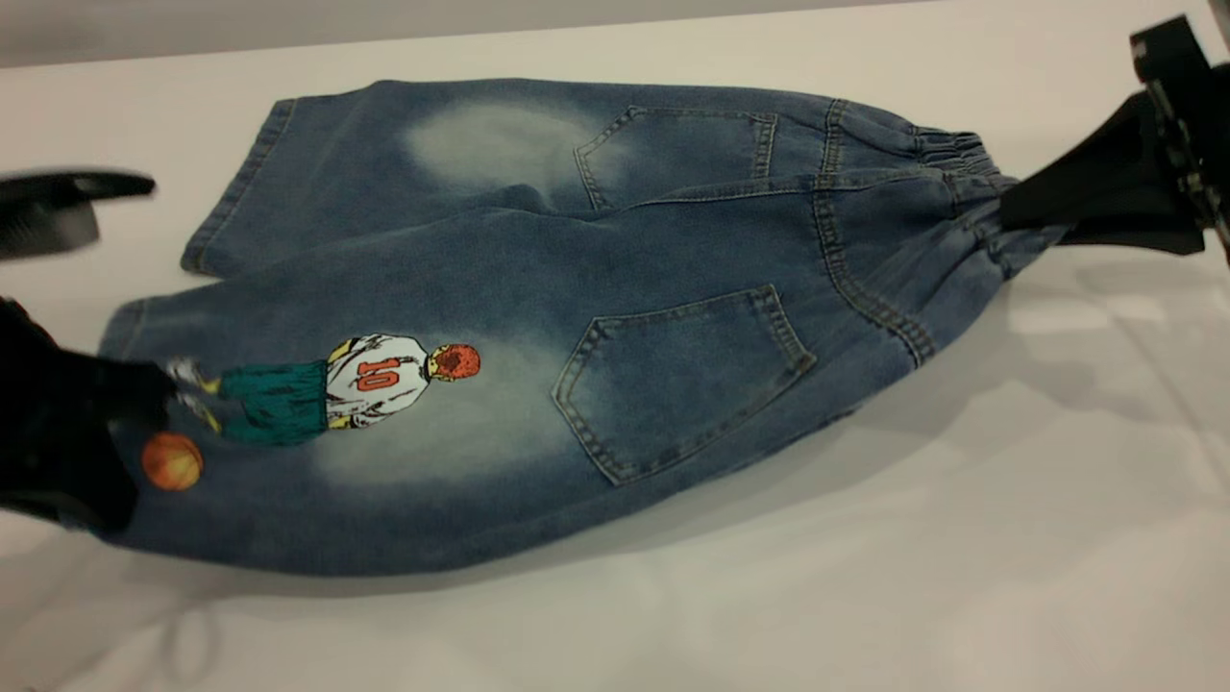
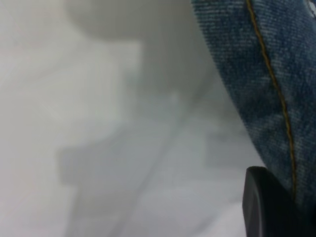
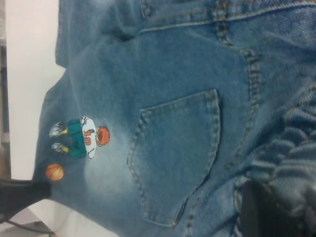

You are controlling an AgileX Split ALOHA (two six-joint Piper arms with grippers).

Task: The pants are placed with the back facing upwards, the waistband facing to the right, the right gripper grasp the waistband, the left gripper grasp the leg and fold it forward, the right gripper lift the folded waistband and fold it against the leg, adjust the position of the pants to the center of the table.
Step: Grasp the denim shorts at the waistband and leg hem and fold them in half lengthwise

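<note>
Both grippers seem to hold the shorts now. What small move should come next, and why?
Probably both arms should carry the near half forward over the far half. The left gripper is on the printed leg at its hem, the right gripper on the waistband, and the pants lie unfolded, near edge lifted.

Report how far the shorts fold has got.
Done: right gripper clamps the waistband; left gripper grips the printed leg. In hand: the lengthwise fold, near half raised. Left: waistband-to-leg fold, centring the pants on the table.

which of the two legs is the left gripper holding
The leg with the basketball player print, nearest the camera; the left gripper grips its hem. The plain leg lies untouched.
</note>
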